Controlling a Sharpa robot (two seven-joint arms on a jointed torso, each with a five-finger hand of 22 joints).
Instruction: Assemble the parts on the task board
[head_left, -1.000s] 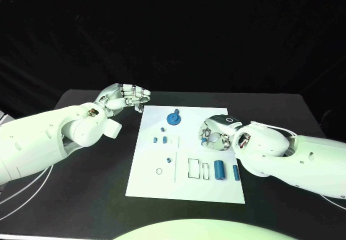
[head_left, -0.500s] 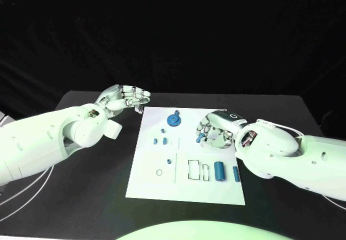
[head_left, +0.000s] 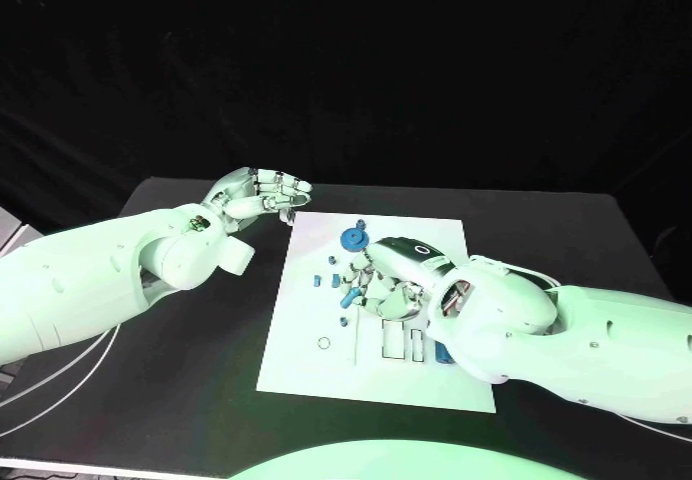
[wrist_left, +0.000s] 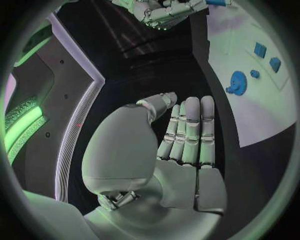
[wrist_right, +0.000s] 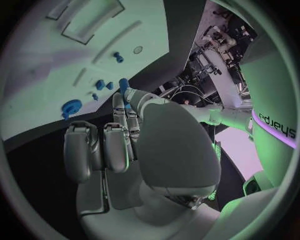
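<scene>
Right hand (head_left: 392, 275): pinches a small blue part (head_left: 348, 297) over the task board (head_left: 433, 375), mid-carry. Next, you lower it into a free slot, judged. Left hand (head_left: 263, 193): empty, fingers loosely curled, off the board's far corner

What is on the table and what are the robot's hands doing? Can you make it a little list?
table: black
task board: white plate in the middle of the table
blue gear: on the board's far end
right hand: over the board, fingers pinching a small blue part
left hand: beside the board's far left corner, holding nothing
</scene>
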